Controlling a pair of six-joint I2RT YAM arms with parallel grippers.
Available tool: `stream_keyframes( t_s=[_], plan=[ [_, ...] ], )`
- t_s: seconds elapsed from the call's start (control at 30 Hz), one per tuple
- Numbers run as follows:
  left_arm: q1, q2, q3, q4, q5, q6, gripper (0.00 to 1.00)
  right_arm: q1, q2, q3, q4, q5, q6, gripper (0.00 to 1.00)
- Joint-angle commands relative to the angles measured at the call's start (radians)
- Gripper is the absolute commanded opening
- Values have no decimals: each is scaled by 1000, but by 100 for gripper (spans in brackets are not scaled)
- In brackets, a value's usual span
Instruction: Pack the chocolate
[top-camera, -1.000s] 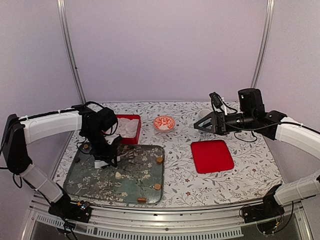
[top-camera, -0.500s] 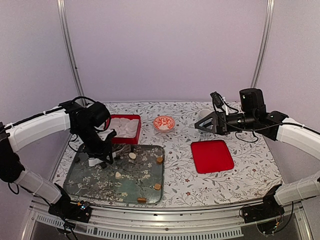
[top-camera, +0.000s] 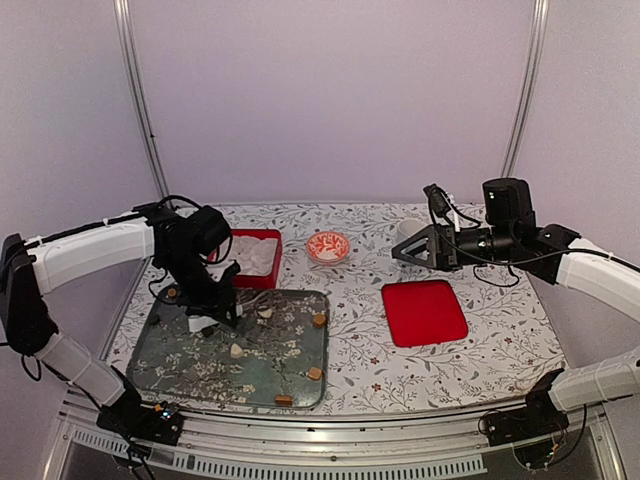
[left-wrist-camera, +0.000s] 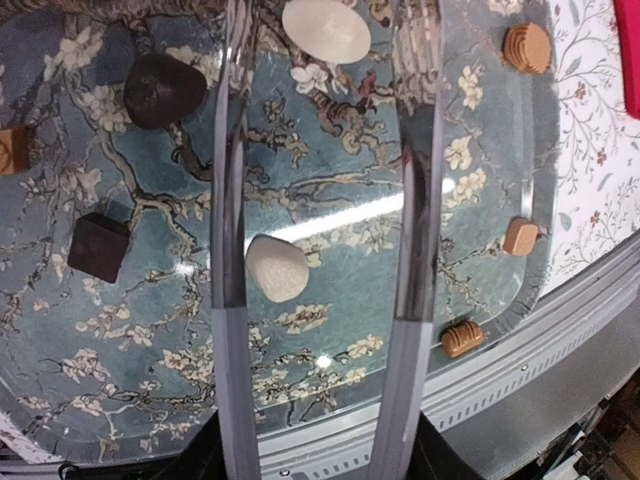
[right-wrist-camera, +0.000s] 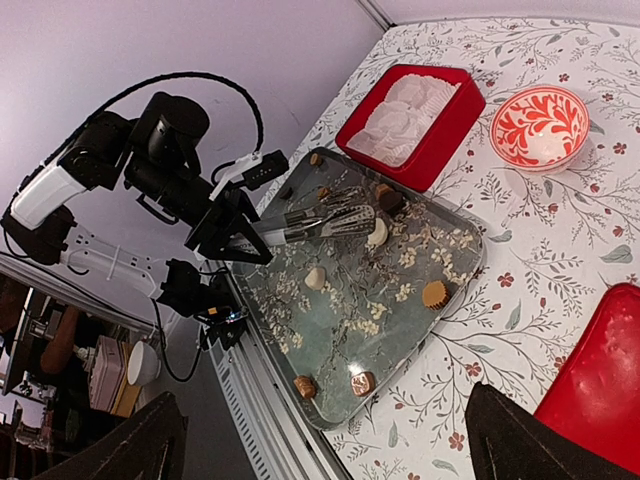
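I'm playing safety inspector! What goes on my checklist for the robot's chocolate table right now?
Surface: flowery table; a blossom-patterned glass tray sits near the left arm.
Job's things: chocolates, white, dark and caramel, scattered on the tray; red box with white paper liners behind the tray; red lid lying flat.
Clutter: red-and-white bowl.
Tools: left tool grips tongs over the tray; right tool is wide open in the air, holding nothing.
Cables: black cable loops above the left arm.
Surroundings: plain pale walls, metal posts.
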Motion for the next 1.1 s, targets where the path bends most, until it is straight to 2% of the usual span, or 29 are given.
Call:
stream_keyframes(
  t_s=[0.0, 0.37, 0.67, 1.07],
  plan=[
    [-21, 28, -10, 50, 8, -3, 44, -5, -22, -11, -2, 3, 3, 99],
    [-70, 101, 8, 40, -49, 8, 43, -4, -35, -21, -6, 10, 7, 99],
    [-101, 134, 50, 13, -113, 11, 37, -5, -41, -29, -8, 17, 12, 99],
    [-102, 59, 79, -54, -127, 9, 31, -5, -53, -31, -12, 20, 14, 99]
  ],
)
